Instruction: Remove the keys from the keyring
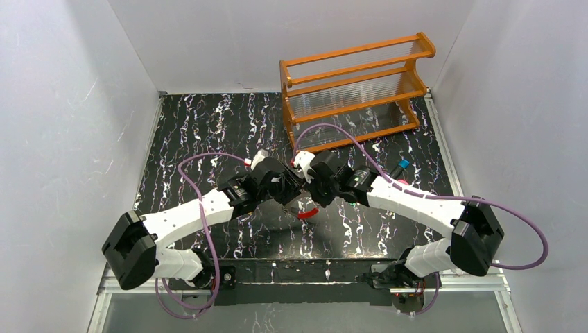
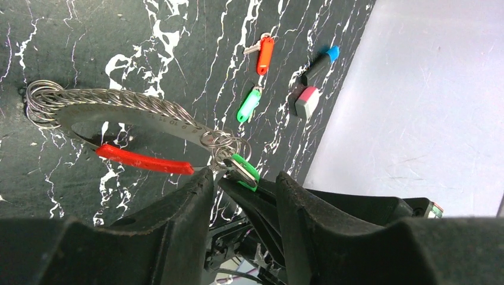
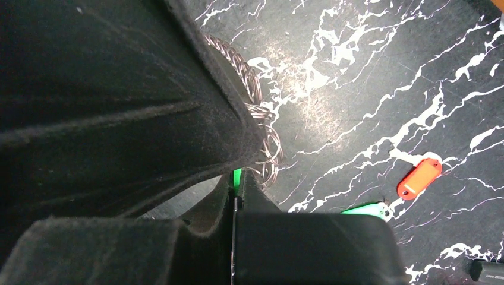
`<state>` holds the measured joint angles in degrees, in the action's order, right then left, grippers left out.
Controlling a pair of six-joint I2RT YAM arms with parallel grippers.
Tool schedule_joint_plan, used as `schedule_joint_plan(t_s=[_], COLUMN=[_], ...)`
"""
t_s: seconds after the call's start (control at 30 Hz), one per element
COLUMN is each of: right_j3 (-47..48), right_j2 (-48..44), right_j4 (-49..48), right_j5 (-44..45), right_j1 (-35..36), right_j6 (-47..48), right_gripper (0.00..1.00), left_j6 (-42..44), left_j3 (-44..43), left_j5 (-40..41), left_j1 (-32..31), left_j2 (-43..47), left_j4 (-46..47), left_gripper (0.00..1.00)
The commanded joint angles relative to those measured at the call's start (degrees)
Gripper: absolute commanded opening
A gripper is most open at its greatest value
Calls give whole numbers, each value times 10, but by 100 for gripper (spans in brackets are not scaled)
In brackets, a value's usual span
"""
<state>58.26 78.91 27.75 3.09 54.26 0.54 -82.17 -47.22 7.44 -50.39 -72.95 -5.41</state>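
The keyring (image 2: 131, 107) is a silvery ribbed coil with a red segment (image 2: 142, 160); in the top view that red segment (image 1: 306, 214) and part of the coil show under the two grippers. My right gripper (image 3: 236, 181) is shut on a green-headed key (image 2: 245, 169) that hangs from small rings on the coil (image 3: 252, 83). My left gripper (image 2: 245, 178) is open, its fingers (image 2: 190, 202) on either side of the right gripper's fingertips and the green key, one tip against the ring. A red key (image 2: 265, 54) and a second green key (image 2: 248, 105) lie loose on the table.
The orange wooden rack (image 1: 357, 90) stands at the back right. A marker with a blue cap (image 2: 321, 64) and a small pink-and-white block (image 2: 306, 101) lie near the table's right edge, beside the loose keys. White walls enclose the black marbled table (image 1: 208, 139).
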Motion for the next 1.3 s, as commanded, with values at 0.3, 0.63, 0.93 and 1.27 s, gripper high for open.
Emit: schedule_joint_plan(t_s=[0.3, 0.63, 0.93, 1.27], right_j3=[-21, -43, -73, -107], right_j2=[-17, -25, -47, -67], right_j4=[-68, -107, -174, -241], right_j5=[35, 63, 36, -17], right_j1=[21, 44, 56, 58], right_j6=[-6, -6, 31, 56], right_gripper=[1, 1, 2, 4], left_j6=[-9, 0, 13, 41], left_j3=[2, 0, 6, 19], left_j5=[27, 34, 35, 38], left_j1=[-5, -6, -6, -5], left_j2=[-35, -46, -59, -67], left_j4=[4, 7, 13, 20], left_gripper=[35, 13, 10, 0])
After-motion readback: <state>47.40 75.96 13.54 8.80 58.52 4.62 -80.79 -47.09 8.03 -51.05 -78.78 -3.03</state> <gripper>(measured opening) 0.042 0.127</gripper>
